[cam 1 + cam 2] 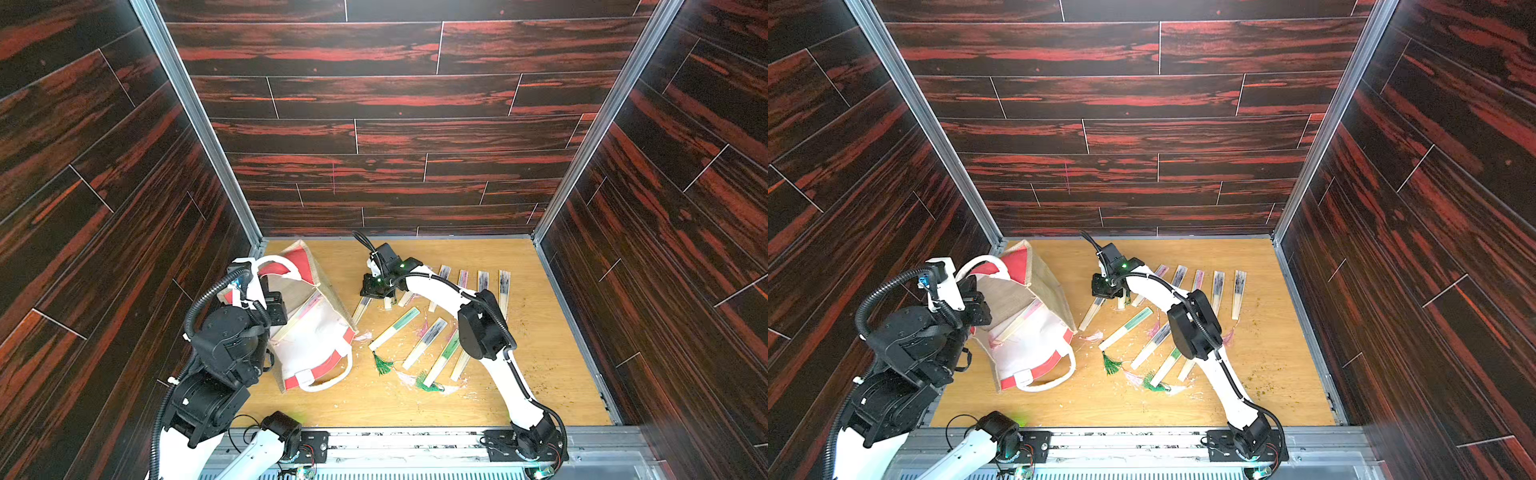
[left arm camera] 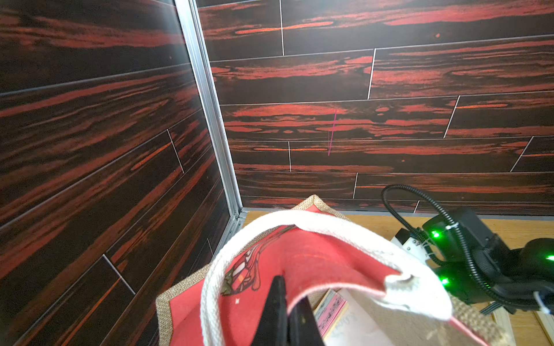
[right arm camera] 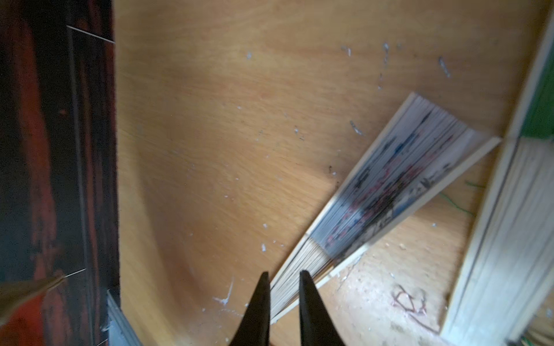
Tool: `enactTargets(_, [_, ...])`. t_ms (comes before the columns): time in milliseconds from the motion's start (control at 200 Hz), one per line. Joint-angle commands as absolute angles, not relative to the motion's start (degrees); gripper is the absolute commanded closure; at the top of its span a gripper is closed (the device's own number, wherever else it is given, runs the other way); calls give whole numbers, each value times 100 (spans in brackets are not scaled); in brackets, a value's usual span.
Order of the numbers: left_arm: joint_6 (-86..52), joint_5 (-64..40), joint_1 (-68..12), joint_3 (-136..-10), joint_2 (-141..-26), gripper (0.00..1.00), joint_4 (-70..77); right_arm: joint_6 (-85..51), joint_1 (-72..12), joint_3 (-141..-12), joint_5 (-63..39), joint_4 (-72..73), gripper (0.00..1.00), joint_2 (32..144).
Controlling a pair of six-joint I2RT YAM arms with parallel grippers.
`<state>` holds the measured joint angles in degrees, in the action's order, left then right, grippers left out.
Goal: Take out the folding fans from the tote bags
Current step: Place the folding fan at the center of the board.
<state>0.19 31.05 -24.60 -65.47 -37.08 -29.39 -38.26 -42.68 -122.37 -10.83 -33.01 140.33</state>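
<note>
one tote bag [image 1: 324,286] near back corner [image 1: 258,240]

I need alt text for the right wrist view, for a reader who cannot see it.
The right end effector straddles the bamboo end of a closed folding fan, printed black-grey and pink, lying on the wooden table. A second fan lies beside it.

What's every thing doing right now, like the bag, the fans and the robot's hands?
Tote bag, tilted, mouth open.
Left gripper, shut on the bag's rim.
Fan in the bag, closed, not taken out yet.
Loose fans, closed, lying flat on the table.
Black-printed fan, on the table, slightly spread.
Right gripper, jaws narrow at that fan's stick end; grip unclear.
</note>
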Motion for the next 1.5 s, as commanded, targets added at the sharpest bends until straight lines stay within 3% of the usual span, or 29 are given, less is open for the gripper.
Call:
enactTargets(0, [12,3078,-2461,-6646,-3674,100,-2769,-3771,-4266,-12152,-1058,-3326,80,14249])
enactTargets(812, [5,2961,-2461,-6652,-3666,100,-2758,-3601,-4270,-11558,-1225,-2798,81,13993])
enactTargets(1057, [24,2937,-2461,-6645,-3707,100,-2751,-3480,-4314,-10894,-696,-2740,79,12527])
enactTargets(1348, [-109,3169,-2461,-6664,-4007,100,-2624,-3817,-4424,-8563,-35,-1690,73,9926])
enactTargets(1498, [-214,3317,-2461,-6754,-4398,100,-2589,-3624,-4872,-7596,336,-1049,70,8651])
